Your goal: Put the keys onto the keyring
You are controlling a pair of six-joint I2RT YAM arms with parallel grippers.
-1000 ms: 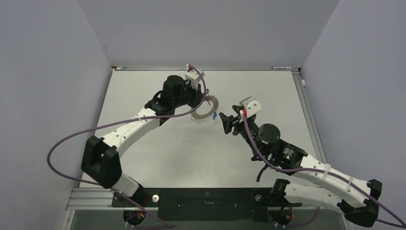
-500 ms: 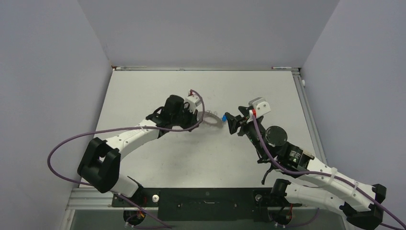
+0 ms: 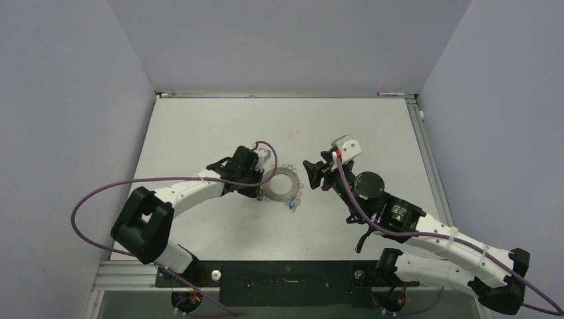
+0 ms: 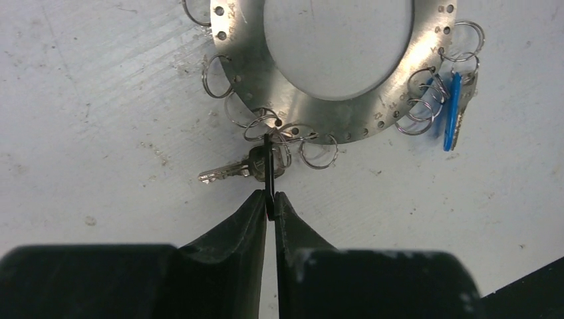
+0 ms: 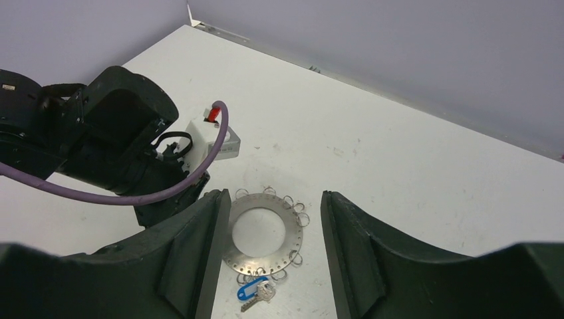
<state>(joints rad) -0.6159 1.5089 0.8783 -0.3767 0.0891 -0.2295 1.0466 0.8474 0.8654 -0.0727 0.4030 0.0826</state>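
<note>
Pale grey-white, the table (image 3: 199,133) fills the middle of our overhead view, a flat matte sheet with plain lavender-grey walls (image 3: 286,46) on three sides. Up close we see it scuffed with faint scratches and dark specks. The keyring (image 4: 239,66) lies flat on it near the centre, between the two arms. It is a wide band of dull grey metal with a large round hole in the middle. A row of tiny holes runs along its outer edge, and thin wire loops (image 4: 216,76) hang from many of them. A small blue tag (image 4: 452,109) lies at one side of the rim, with a little silver key (image 4: 469,96) tucked against it. The key (image 4: 223,174) rests on the table just off the rim nearest the left arm, its silver blade pointing away to one side. Its head lies among the loops there. The left gripper (image 4: 269,196) sits low at that edge, its fingers clenched on a thin black strip seen edge-on at the key's head. The right gripper (image 5: 274,194) hovers above the table on the ring's other side, its fingers spread wide and holding nothing. In its own camera we see the ring framed between them.
</note>
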